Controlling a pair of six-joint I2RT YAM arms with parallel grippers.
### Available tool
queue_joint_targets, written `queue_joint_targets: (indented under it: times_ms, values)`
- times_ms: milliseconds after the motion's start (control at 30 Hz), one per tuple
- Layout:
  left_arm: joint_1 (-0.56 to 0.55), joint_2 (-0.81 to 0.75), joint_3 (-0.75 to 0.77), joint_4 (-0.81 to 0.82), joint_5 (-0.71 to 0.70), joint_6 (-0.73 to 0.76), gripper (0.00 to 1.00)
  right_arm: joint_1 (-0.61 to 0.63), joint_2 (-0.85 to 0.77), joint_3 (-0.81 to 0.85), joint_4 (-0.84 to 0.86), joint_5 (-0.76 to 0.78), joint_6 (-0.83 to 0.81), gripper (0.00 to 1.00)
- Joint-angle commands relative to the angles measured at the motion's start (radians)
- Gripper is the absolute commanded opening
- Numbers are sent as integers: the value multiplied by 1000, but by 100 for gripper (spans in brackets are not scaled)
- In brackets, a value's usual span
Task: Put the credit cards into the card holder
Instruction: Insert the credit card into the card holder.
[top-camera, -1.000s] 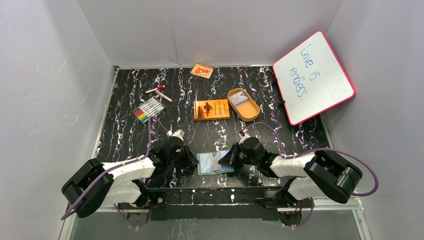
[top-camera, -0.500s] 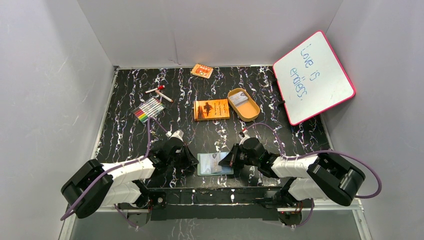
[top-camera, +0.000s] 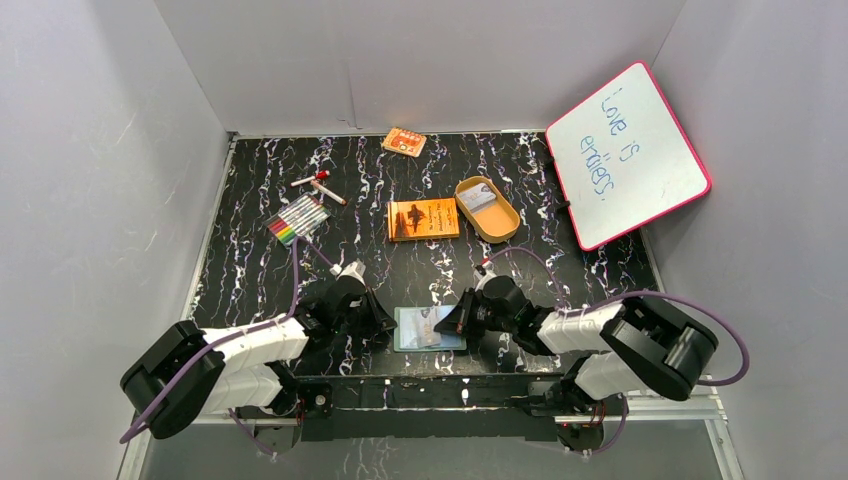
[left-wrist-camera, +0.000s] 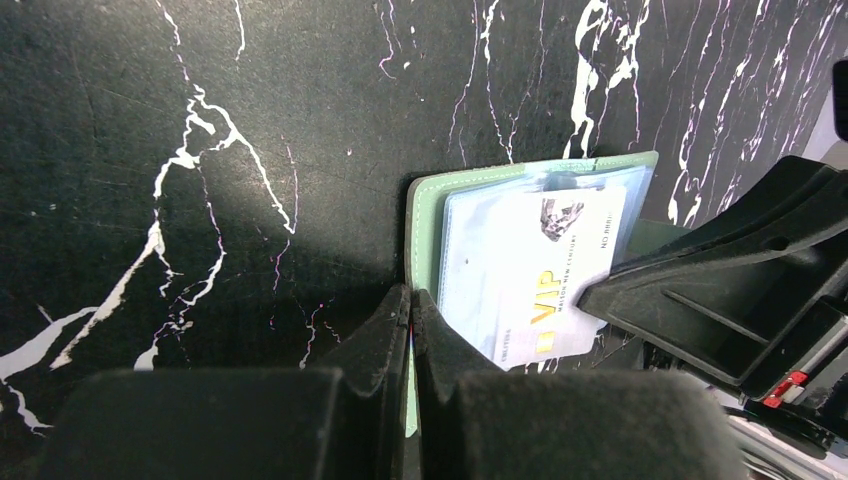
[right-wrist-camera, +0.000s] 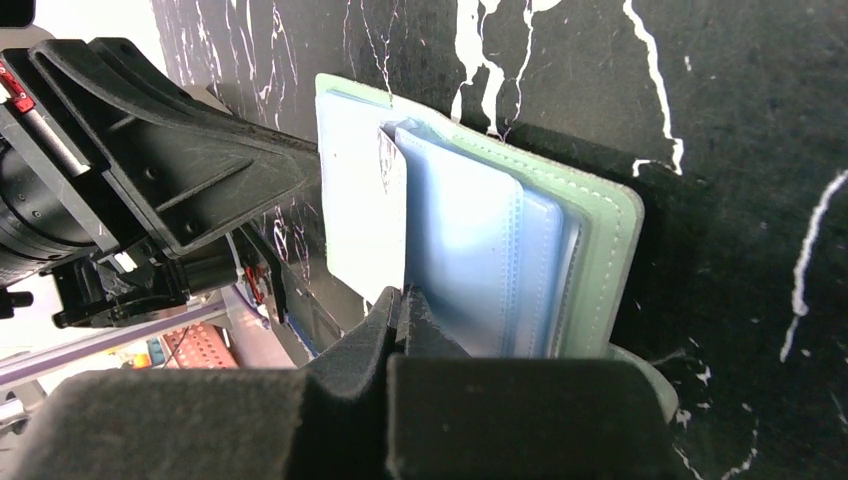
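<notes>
The card holder (top-camera: 415, 329) lies open near the table's front edge, its green cover (left-wrist-camera: 424, 215) and pale blue pockets (right-wrist-camera: 470, 240) facing up. A white credit card marked VIP (left-wrist-camera: 545, 285) sits partly inside a clear pocket, its near end sticking out. My left gripper (left-wrist-camera: 411, 302) is shut on the cover's left edge, a green sliver showing between its jaws. From the right side, my right gripper (right-wrist-camera: 402, 295) is shut on the edge of the credit card (right-wrist-camera: 360, 220). In the top view both grippers (top-camera: 383, 322) (top-camera: 452, 320) flank the holder.
An orange book (top-camera: 423, 219) and a tan oval tin (top-camera: 487, 209) holding a pale card lie mid-table. A pack of markers (top-camera: 298, 218), a red-capped pen (top-camera: 318, 182) and a small orange packet (top-camera: 404, 142) sit further back. A pink-framed whiteboard (top-camera: 627, 155) leans at the right.
The right arm has edged slightly left toward the holder with the card. The left gripper keeps its hold in place.
</notes>
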Motion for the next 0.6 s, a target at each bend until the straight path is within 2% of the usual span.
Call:
queue_joint_targets:
  times_ms: [0,433,467,567]
  values:
    - [0,-15,-18,-4,-10,-1,0,23,62,19,68,-30,0,0]
    - [0,-20,-22,-6,-13,-1,0,56,159,95,82,-44,-7,0]
    - [1,-22,-22,-8,-14,-1,0,57,156,99,75,-44,-9,3]
    - [0,-30,-22,-16,-19,-2,0,60,135,109,41,-37,-19,21]
